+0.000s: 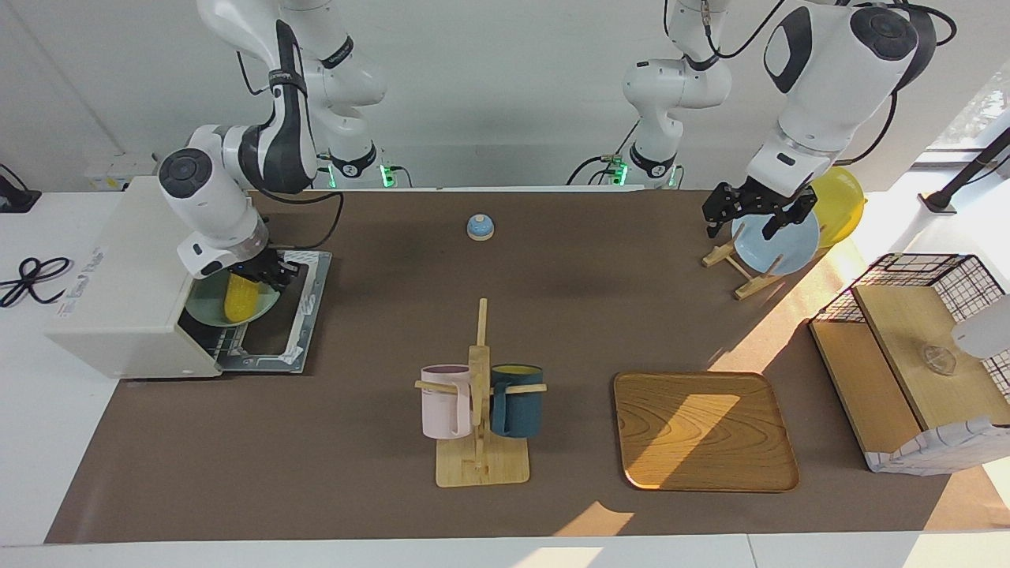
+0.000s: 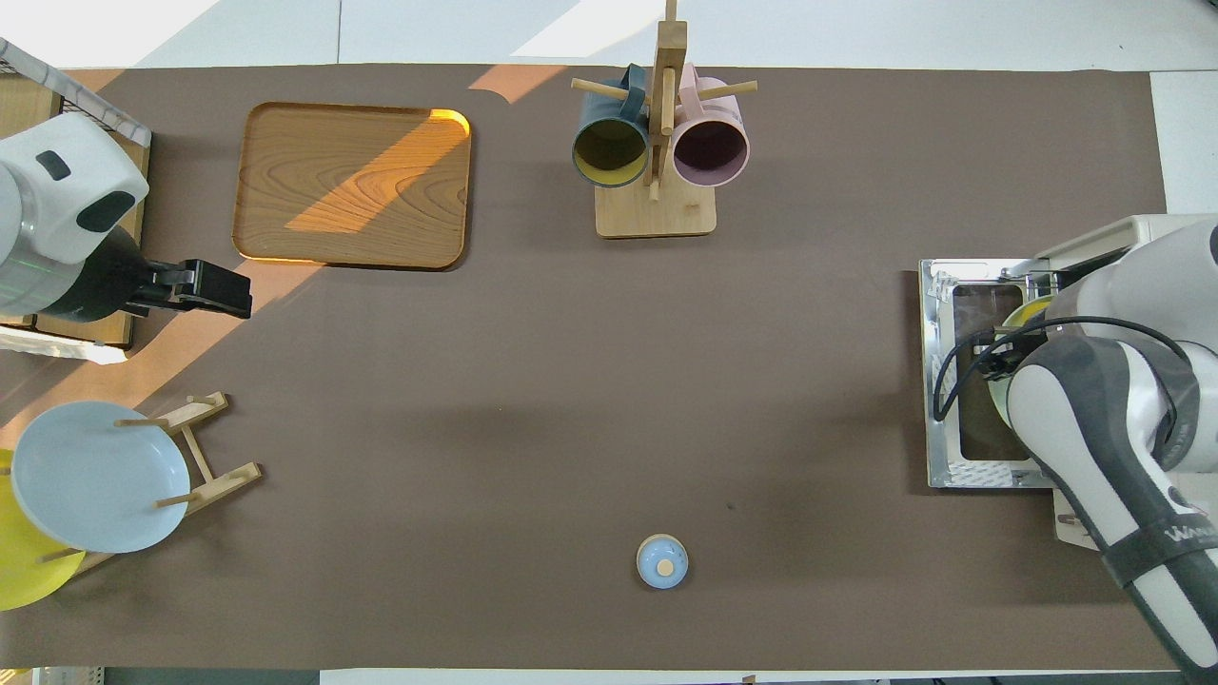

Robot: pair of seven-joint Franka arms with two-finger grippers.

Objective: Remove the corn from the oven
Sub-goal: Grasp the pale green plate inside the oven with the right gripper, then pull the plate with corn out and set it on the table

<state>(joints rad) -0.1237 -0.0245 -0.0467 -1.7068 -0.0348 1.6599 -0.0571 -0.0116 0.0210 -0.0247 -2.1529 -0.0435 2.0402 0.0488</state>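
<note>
The off-white oven [image 1: 118, 292] stands at the right arm's end of the table with its door [image 1: 293, 315] dropped open flat. The yellow corn [image 1: 239, 298] lies on a pale green plate [image 1: 203, 312] at the oven's mouth. My right gripper [image 1: 264, 276] is down at the end of the corn nearer to the robots. In the overhead view the right arm hides most of the corn; only a sliver of it, the oven [image 2: 1094, 243], its door [image 2: 942, 381] and the plate's rim [image 2: 1031, 310] show. My left gripper [image 1: 746, 229] is open and empty above the table between the plate rack and the tray.
A blue plate [image 1: 777, 241] and a yellow plate [image 1: 840, 201] stand in a wooden rack at the left arm's end. A wire-sided wooden basket [image 1: 907, 355], a wooden tray [image 1: 702, 430], a mug rack [image 1: 480, 410] with two mugs and a small blue bell [image 1: 480, 227] are on the table.
</note>
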